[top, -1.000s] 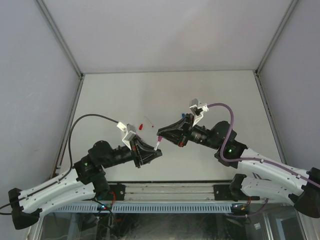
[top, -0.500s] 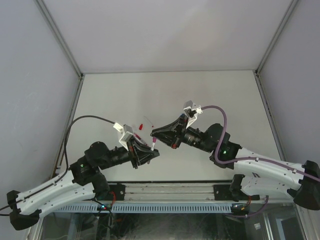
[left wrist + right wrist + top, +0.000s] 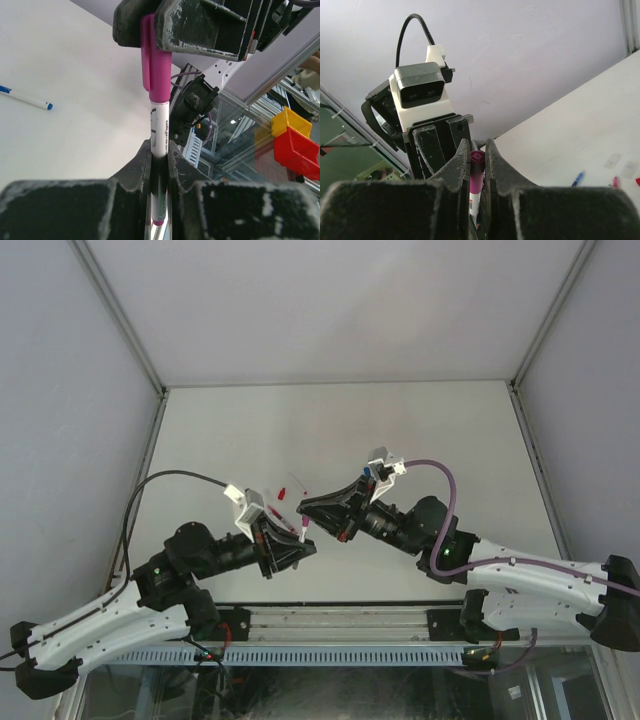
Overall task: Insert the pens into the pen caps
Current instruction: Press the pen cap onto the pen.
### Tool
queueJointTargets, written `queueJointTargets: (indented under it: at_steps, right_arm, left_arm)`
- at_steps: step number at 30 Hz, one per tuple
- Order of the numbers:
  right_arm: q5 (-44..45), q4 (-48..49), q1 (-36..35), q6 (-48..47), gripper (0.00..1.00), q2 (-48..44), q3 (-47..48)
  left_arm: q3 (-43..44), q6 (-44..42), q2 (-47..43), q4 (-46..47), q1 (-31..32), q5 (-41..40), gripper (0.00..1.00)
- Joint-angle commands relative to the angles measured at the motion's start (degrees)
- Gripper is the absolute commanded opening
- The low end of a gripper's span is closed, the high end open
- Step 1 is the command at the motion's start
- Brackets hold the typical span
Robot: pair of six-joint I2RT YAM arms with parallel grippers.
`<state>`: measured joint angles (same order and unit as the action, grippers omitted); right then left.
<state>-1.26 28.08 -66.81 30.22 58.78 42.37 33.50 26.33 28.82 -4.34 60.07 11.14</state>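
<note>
A white pen (image 3: pixel 160 125) with a magenta end stands upright between the fingers of my left gripper (image 3: pixel 159 150), which is shut on its barrel. Its upper end sits inside a magenta pen cap (image 3: pixel 159 75). My right gripper (image 3: pixel 477 145) is shut on that cap (image 3: pixel 476 172), with the white barrel (image 3: pixel 473 205) showing below it. In the top view the two grippers meet tip to tip above the table's near middle, left gripper (image 3: pixel 296 543) below right gripper (image 3: pixel 303 508), the pen (image 3: pixel 301 529) between them.
A red pen (image 3: pixel 283 492) lies on the table just behind the grippers. A blue pen (image 3: pixel 25 98) lies to the left in the left wrist view. Blue (image 3: pixel 578 178) and magenta (image 3: pixel 615 182) pieces lie on the table (image 3: pixel 580 130) at the right wrist view's lower right.
Both grippers have drifted to the left and drawn closer together, with the pen and cap still held between them.
</note>
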Motion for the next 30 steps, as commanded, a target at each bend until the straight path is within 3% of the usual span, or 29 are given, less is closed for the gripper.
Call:
queueJointTargets:
  at_steps: [1, 19, 30]
  right_arm:
    - [-4.6, -17.4, -6.4, -0.5, 0.00, 3.6, -3.4]
    - [2.8, -22.2, -13.3, -0.2, 0.00, 4.0, -9.4]
    - [9.5, -21.0, -10.4, -3.3, 0.00, -2.4, -4.7]
  left_arm:
    - [8.6, -0.5, -0.4, 15.4, -0.4, -4.5, 0.00]
    - [10.8, 0.1, -0.5, 16.6, -0.2, -5.1, 0.00]
    - [8.7, 0.3, 2.2, 13.9, -0.2, -5.0, 0.00]
